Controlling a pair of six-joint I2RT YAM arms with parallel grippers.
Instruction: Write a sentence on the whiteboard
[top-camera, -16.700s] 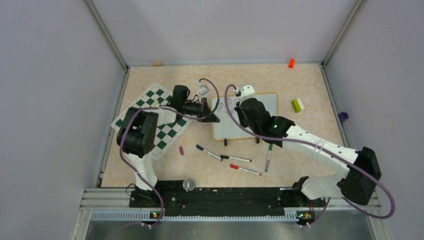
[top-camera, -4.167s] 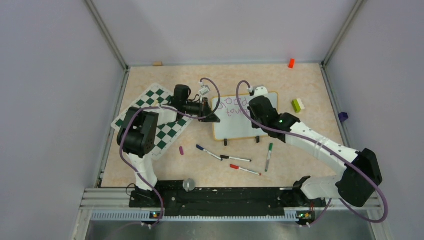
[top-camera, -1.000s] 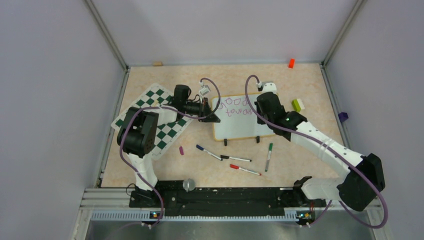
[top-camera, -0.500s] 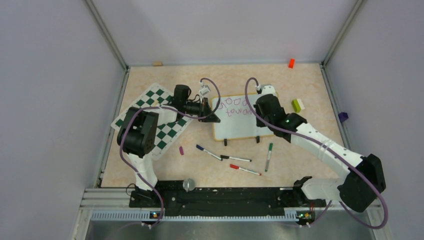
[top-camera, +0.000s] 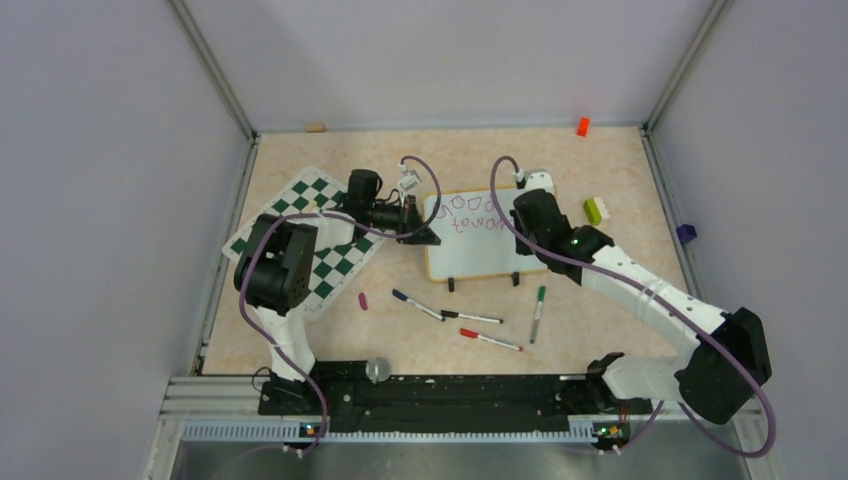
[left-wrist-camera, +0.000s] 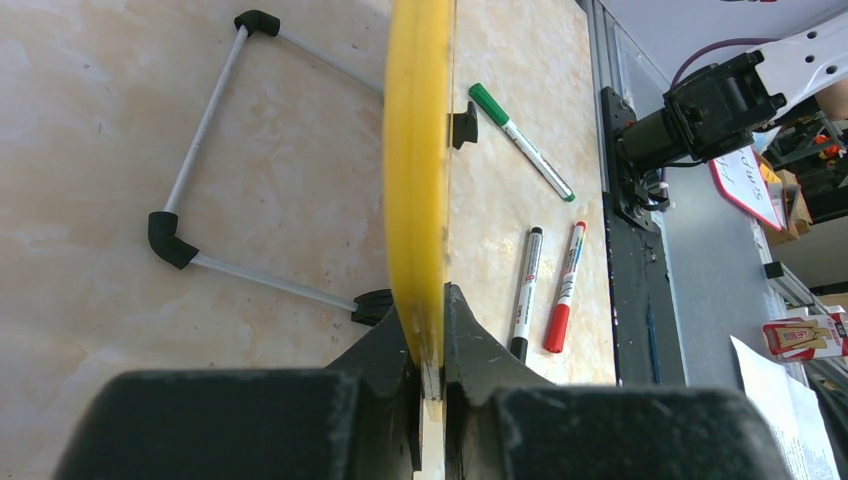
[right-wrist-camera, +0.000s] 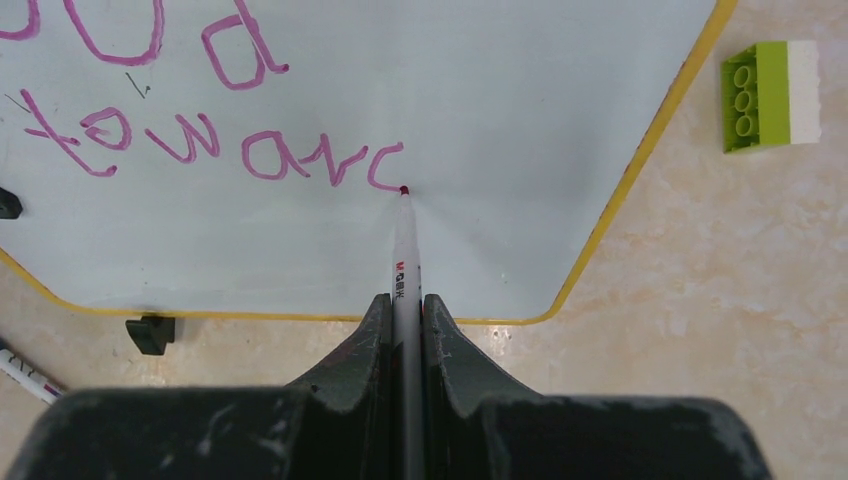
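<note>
The whiteboard (top-camera: 480, 255) with its yellow frame lies mid-table, propped on a wire stand. My left gripper (top-camera: 424, 232) is shut on its left edge; the left wrist view shows the yellow edge (left-wrist-camera: 415, 150) pinched between the jaws (left-wrist-camera: 430, 340). My right gripper (top-camera: 530, 208) is shut on a white marker (right-wrist-camera: 405, 265) whose tip touches the board (right-wrist-camera: 520, 90). The sentence (right-wrist-camera: 215, 150) is purple: part of "Good" above, "towarc" below, the tip at the last stroke's end. It also shows in the top view (top-camera: 470, 212).
A green-and-white chessboard mat (top-camera: 300, 212) lies under the left arm. Blue (top-camera: 415, 304), black (top-camera: 472, 317), red (top-camera: 490, 340) and green (top-camera: 538, 313) markers and a purple cap (top-camera: 363, 300) lie near the board. A green-white brick (top-camera: 596, 210) sits right of it.
The right gripper has worked rightward across the board and the second purple line has grown. In the last second it only shifted slightly. The left gripper has kept its hold.
</note>
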